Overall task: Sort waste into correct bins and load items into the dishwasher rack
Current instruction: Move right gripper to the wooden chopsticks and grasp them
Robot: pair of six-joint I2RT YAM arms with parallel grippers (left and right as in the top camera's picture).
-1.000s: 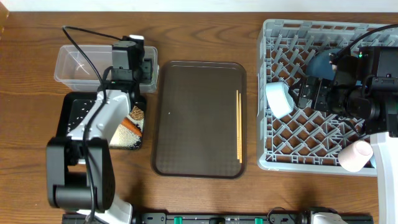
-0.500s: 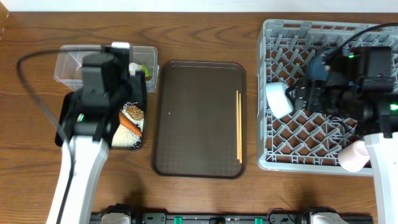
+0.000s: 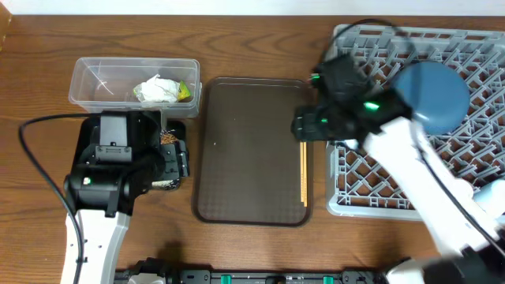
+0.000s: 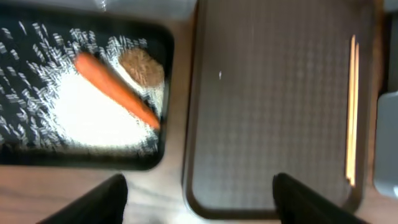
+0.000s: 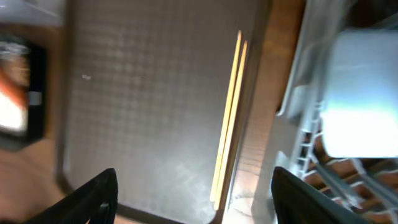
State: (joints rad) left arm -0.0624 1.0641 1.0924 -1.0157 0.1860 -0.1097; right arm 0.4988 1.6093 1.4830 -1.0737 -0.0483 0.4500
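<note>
Overhead only: the clear tub (image 3: 95, 83) at the far left of the tabletop (image 3: 260, 39) holds the crumpled white paper (image 3: 155, 89) and the yellow-green wrapper (image 3: 184, 91). The dark blue dish (image 3: 432, 96) sits in the grey rack (image 3: 473, 47).

Left wrist only: from above, the left arm hides most of the black tray (image 4: 87, 163). This view shows its load: the carrot piece (image 4: 115, 90) lies slantwise on the rice grains (image 4: 87, 121), and the brown lump (image 4: 142, 67) touches the carrot.

Right wrist only: the white-and-light-blue bowl (image 5: 364, 93) is in the rack near its edge, under the arm when seen from overhead.

All views: the chopsticks (image 3: 303, 170) lie side by side along the right edge of the brown serving tray (image 3: 245, 158).

Pose: the left arm is folded over the black tray, and the left claw (image 4: 199, 186) is spread wide and empty. The right arm reaches from the rack side to the tray's right edge. The right claw (image 5: 194, 177) hangs over the chopsticks, released, with nothing between its fingers. That view is blurred.
</note>
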